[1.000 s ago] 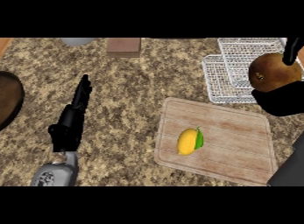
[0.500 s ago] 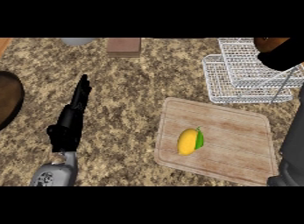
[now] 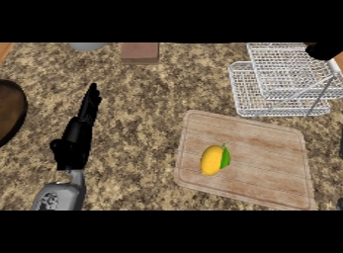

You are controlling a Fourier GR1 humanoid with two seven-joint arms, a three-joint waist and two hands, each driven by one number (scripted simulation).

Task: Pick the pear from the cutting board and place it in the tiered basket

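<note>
Pear (image 3: 215,159) has been picked up from the cutting board (image 3: 276,163); it is out of view now. Left hand (image 3: 77,132) rests straight-fingered, well left of the board. Wire basket (image 3: 283,79) waits beyond; right hand's state unclear.

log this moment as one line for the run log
pear: off the board, out of view | basket: no pear in it | left hand: open, on counter | right hand: only a dark bit at top right, fingers unclear

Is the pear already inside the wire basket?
No, the pear has been picked up from the cutting board and is out of view, but it is not in the wire basket.
</note>
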